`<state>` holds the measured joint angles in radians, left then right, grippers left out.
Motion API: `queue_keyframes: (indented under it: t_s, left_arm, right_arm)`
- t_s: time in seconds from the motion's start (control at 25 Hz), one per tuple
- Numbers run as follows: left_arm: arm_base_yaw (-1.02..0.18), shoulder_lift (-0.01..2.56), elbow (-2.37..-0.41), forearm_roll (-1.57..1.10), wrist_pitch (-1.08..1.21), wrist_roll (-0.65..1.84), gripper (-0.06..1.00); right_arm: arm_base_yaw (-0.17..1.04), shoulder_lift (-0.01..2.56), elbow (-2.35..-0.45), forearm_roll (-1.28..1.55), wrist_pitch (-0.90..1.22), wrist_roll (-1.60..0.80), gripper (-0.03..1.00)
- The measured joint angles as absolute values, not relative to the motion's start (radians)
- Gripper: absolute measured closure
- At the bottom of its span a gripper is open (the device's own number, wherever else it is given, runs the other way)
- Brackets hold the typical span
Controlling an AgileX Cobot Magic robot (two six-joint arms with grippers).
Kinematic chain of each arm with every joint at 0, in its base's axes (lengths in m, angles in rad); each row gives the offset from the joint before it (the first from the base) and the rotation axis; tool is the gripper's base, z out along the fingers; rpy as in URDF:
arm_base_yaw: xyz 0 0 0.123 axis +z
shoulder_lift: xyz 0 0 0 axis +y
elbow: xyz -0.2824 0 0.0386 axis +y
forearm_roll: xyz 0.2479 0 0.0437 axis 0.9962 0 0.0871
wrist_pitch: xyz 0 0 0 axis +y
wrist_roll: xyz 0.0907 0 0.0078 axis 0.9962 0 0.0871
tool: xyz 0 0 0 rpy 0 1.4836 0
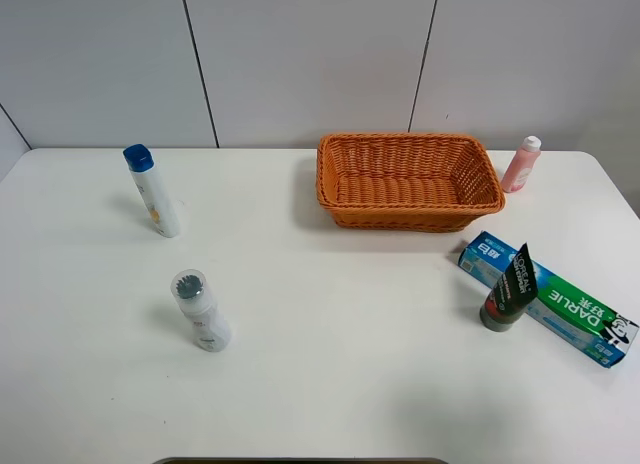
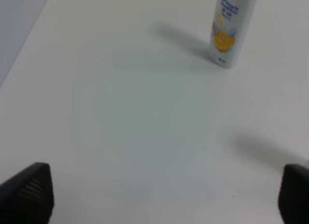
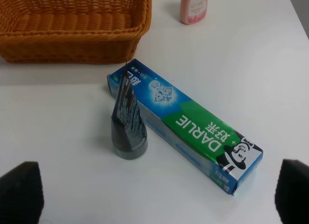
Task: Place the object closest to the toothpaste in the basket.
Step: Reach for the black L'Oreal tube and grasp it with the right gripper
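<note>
The right gripper (image 3: 155,197) hangs spread wide, the dark tube (image 3: 128,130) standing just ahead between its fingers, perhaps touching the toothpaste box (image 3: 193,127). I'd reach forward and down, pinch low near the cap, then carry it to the basket (image 3: 72,45) beyond.

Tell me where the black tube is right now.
In the high view the black tube stands upright on the right of the table, right beside the toothpaste box, nearer the camera than the basket.

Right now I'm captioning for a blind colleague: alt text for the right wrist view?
A dark tube stands cap-down beside a Darlie toothpaste box on a white table, with a wicker basket and pink bottle beyond; the pincer is open.
</note>
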<state>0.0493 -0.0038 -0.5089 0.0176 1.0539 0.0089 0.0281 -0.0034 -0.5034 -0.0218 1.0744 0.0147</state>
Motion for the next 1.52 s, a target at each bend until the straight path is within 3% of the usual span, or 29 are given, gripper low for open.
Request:
queue_keyframes:
  t_s: [1.52]
  left_arm:
    - [0.049, -0.004, -0.509, 0.018, 1.054, 0.009, 0.0]
  right_arm:
    - [0.028, 0.016, -0.56, -0.022, 1.074, 0.022, -0.02]
